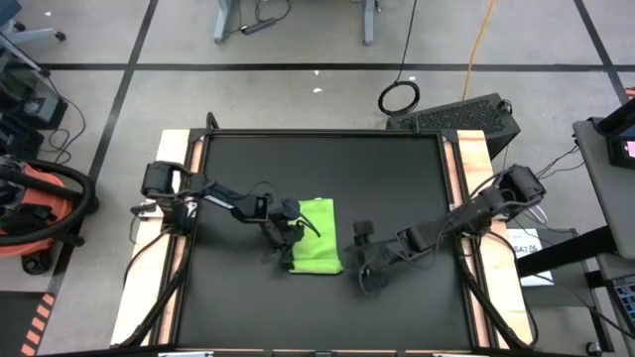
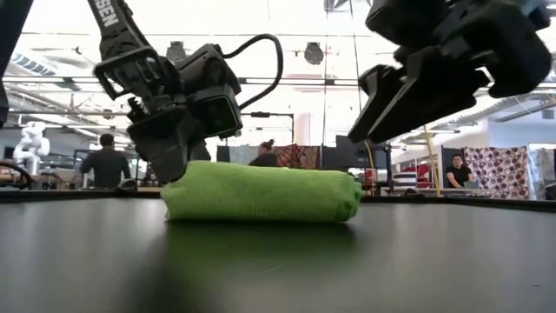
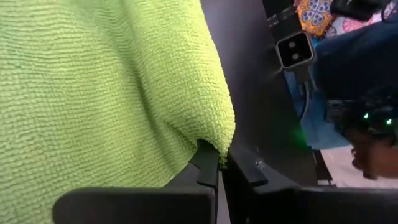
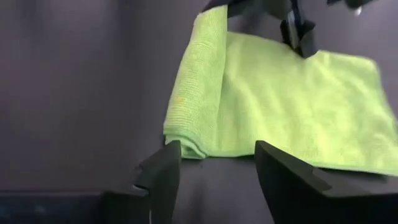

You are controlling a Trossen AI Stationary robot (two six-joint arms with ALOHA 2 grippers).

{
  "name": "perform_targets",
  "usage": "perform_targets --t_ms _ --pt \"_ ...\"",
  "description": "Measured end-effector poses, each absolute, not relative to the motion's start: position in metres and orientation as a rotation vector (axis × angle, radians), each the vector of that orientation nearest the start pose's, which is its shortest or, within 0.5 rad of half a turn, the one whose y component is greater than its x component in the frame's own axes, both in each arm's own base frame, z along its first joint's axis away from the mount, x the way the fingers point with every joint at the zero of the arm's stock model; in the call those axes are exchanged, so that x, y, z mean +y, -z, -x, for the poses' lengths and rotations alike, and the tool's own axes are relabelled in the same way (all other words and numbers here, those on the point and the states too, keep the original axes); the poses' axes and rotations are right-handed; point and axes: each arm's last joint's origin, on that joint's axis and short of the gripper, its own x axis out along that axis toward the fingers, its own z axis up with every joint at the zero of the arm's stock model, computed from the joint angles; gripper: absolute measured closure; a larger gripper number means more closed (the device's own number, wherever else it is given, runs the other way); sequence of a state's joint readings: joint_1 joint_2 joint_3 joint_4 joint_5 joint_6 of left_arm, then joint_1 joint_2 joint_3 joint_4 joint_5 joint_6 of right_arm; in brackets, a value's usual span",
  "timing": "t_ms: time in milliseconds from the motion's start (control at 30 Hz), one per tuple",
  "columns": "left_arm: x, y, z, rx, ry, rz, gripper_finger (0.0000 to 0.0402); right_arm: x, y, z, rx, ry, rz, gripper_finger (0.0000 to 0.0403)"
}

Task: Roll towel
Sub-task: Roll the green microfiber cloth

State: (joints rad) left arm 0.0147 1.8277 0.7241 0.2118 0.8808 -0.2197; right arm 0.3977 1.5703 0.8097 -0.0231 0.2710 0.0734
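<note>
The lime-green towel (image 1: 317, 238) lies in the middle of the black table and reads as a low, thick bundle in the low view (image 2: 261, 193). The edge toward the table's near side is rolled or folded over (image 4: 186, 118). My left gripper (image 1: 296, 236) is at the towel's left edge, shut on the cloth (image 3: 221, 165). My right gripper (image 1: 362, 253) is open and empty just right of the towel. It is raised above the table in the low view (image 2: 395, 109), its fingers facing the towel (image 4: 217, 168). My left gripper pinches a small peak of cloth at the towel's left edge (image 3: 214, 142) between its two fingertips. One layer or several, I cannot tell. The fingers come slanting down from the table's left. The rest of the towel lies on the table.
Bare black tabletop (image 1: 397, 178) lies on all sides of the towel, with wooden strips along the left and right edges (image 1: 476, 159). A small camera box (image 3: 293, 50) stands at the table's edge. People sit in the room beyond (image 2: 458, 172).
</note>
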Motion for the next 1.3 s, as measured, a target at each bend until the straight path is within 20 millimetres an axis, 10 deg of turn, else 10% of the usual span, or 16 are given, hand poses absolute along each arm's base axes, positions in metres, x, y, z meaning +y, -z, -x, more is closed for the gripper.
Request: perform_targets --t_ms 633,1300 --pt "-0.018 -0.097 -0.307 0.971 0.628 0.708 0.0391 0.158 -0.145 -0.301 0.691 -0.118 0.453 0.0218" --pt "-0.018 -0.095 -0.304 1.024 0.582 0.755 0.0391 0.141 -0.123 -0.303 0.771 -0.025 0.493 0.0238"
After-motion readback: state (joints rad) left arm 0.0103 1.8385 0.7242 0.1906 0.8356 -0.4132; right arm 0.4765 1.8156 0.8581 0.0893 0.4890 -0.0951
